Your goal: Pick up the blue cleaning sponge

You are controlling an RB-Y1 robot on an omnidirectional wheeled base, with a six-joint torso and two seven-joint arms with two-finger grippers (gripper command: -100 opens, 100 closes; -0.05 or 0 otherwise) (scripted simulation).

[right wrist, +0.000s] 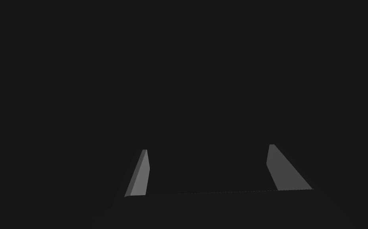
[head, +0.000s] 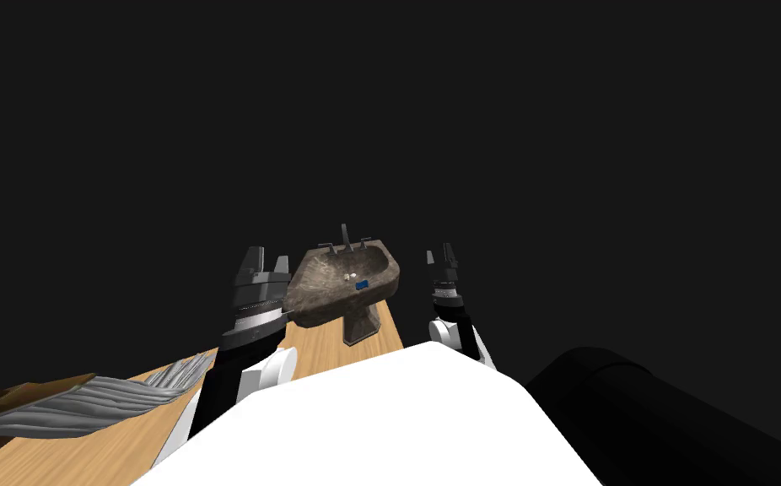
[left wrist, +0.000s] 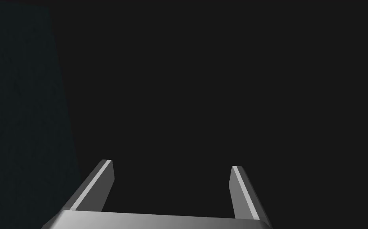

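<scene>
While the sponge (head: 363, 284) lies in the sink (head: 313, 299) basin, ahead between the arms, nothing holds it | left pincer (head: 266, 259) spread, empty, raised beside the sink's rim | right pincer (head: 443, 251) spread, empty, off the other side | likely poised wide for a downward reach

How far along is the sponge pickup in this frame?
Done: only the approach, since the robot faces the sink. In hand: the left gripper and right gripper hang on either side of the sink, both open and empty. Left: the blue sponge lies in the basin, untouched. One arm has to reach in, close on it and lift.
</scene>
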